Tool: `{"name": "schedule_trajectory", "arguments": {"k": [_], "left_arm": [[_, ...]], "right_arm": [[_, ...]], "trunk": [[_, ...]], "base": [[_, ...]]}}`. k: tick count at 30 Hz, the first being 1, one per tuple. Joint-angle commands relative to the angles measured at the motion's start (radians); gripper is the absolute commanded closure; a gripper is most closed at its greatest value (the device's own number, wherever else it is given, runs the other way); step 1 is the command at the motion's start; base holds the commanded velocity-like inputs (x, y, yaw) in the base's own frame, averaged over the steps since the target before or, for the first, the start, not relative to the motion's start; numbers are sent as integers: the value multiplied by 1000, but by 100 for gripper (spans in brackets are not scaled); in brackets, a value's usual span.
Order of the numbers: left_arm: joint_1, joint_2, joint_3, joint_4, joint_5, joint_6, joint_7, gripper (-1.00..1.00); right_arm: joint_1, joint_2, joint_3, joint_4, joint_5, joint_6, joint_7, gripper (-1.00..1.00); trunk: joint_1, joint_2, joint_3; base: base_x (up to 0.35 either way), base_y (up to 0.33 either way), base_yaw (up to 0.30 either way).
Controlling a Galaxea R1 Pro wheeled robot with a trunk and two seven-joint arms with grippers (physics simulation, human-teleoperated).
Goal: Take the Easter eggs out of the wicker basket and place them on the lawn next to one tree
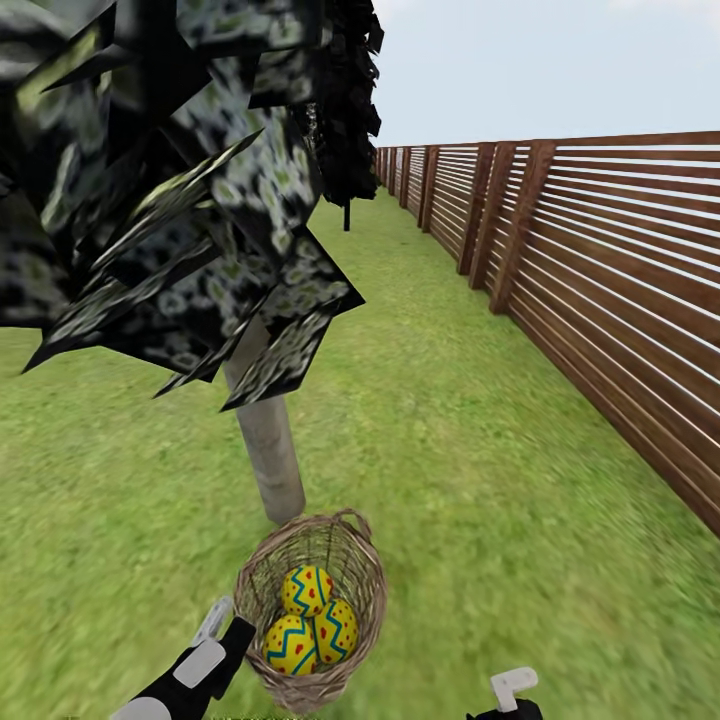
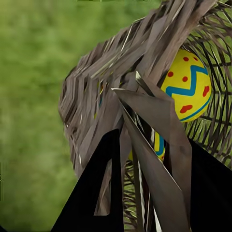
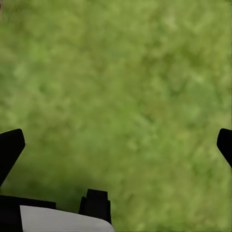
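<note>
The wicker basket (image 1: 312,560) sits tilted just in front of the tree's pale trunk (image 1: 270,455) on the lawn (image 1: 450,450). Three yellow Easter eggs with blue zigzags lie inside it: one on top (image 1: 307,590), one at the right (image 1: 338,630), one at the left (image 1: 290,646). My left gripper (image 1: 236,628) is shut on the basket's left wall; in the left wrist view its black fingers (image 2: 94,193) straddle the woven wall (image 2: 96,101), with an egg (image 2: 187,87) behind it. My right gripper (image 3: 121,145) hangs open over bare grass.
A brown slatted wooden fence (image 1: 600,280) runs along the right side into the distance. Dark speckled foliage (image 1: 170,180) hangs low over the upper left. A thin dark-trunked tree (image 1: 347,150) stands further back. Open grass lies between trunk and fence.
</note>
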Motion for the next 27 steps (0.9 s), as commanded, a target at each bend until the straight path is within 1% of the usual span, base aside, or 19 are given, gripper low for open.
{"name": "schedule_trajectory", "arguments": {"k": [1,12,16,20,25,27], "left_arm": [[-1,0,36,-58,-14,1,6,100],[-1,0,36,-58,-14,1,6,100],[-1,0,36,-58,-14,1,6,100],[-1,0,36,-58,-14,1,6,100],[0,0,36,-58,-14,1,6,100],[-1,0,36,-58,-14,1,6,100]], "right_arm": [[0,0,-8,1,8,-4,2,-100],[0,0,-8,1,8,-4,2,-100],[0,0,-8,1,8,-4,2,-100],[0,0,-8,1,8,-4,2,-100],[0,-1,-8,1,8,-3,2,-100],[0,0,-8,1,8,-4,2,-100]], "trunk": [[0,0,-1],[0,0,-1],[0,0,-1],[0,0,-1],[0,0,-1],[0,0,-1]], "base": [[0,0,278],[0,0,291],[-200,0,292],[-22,0,279],[0,0,24],[0,0,215]]}}
